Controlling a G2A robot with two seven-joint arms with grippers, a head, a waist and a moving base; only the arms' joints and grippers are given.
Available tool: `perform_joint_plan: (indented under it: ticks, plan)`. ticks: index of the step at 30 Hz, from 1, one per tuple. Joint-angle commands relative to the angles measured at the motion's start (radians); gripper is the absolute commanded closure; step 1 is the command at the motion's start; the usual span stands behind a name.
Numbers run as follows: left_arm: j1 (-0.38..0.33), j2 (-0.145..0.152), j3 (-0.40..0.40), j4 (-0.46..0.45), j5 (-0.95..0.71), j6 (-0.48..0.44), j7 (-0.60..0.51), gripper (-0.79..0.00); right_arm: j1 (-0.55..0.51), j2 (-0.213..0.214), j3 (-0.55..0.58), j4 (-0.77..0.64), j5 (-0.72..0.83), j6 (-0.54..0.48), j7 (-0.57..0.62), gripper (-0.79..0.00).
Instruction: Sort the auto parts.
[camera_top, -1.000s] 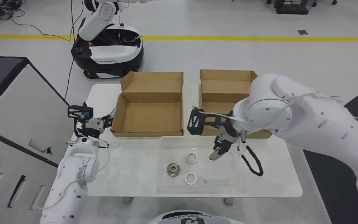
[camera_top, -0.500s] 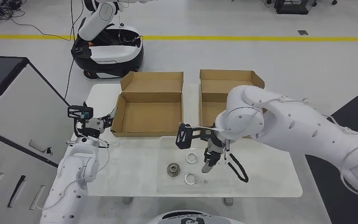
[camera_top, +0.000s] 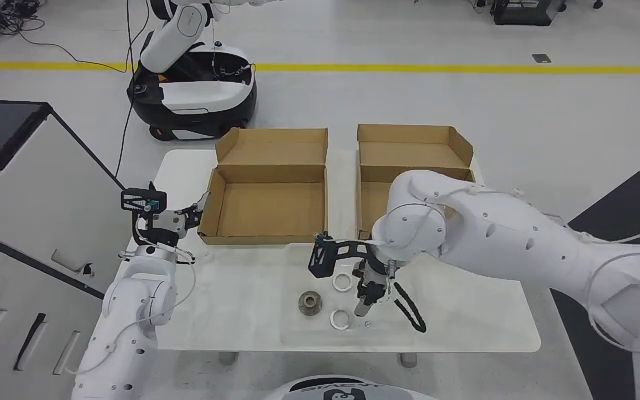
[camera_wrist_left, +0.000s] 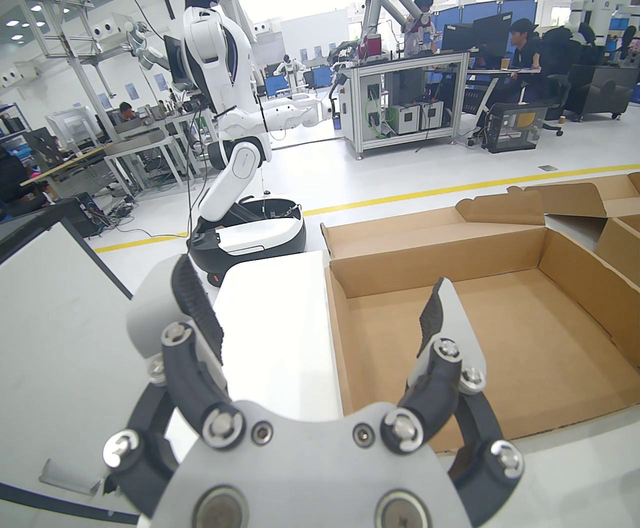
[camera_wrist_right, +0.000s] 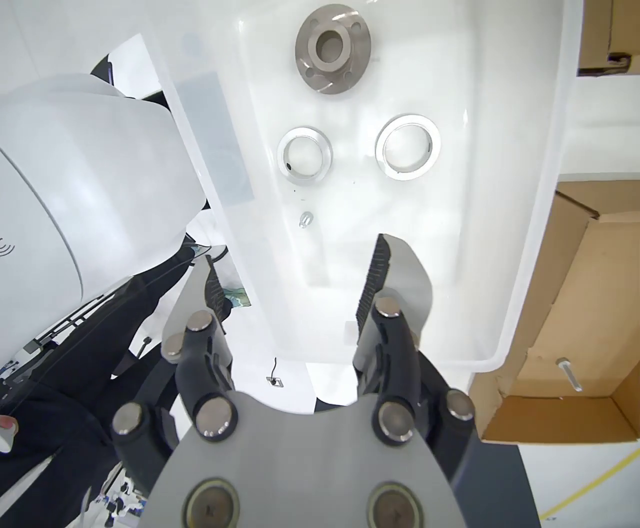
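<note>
Lying flat in the tray (camera_wrist_right: 450, 250), flange (camera_wrist_right: 332, 50) bore faces up.

The left gripper (camera_wrist_left: 312, 280) hung with its two ribbed fingers (camera_wrist_left: 434, 315) spread wide apart. One finger showed against the white table (camera_wrist_left: 270, 325), the other against the floor of an open cardboard box (camera_wrist_left: 500, 320) resting on that table. A second box (camera_wrist_left: 617, 240) stood just beside the first. Beyond the table, a white robot (camera_wrist_left: 225, 100) stood on the floor near a yellow line (camera_wrist_left: 410, 196).
</note>
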Motion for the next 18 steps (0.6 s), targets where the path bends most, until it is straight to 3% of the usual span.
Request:
perform_joint_plan:
  ticks: [1,8,18]
  plan:
    - [0.0,0.0,0.0,0.0,0.0,0.0,0.0,-0.785,-0.007,-0.003,-0.003,0.007,-0.009,0.002,0.001,-0.419]
    - [0.0,0.0,0.0,0.0,0.0,0.0,0.0,-0.785,-0.04,-0.01,-0.011,0.037,-0.035,0.01,-0.003,-0.342]
    - [0.0,0.0,0.0,0.0,0.0,0.0,0.0,-0.785,-0.069,-0.015,-0.051,0.064,-0.052,0.008,0.011,-0.326]
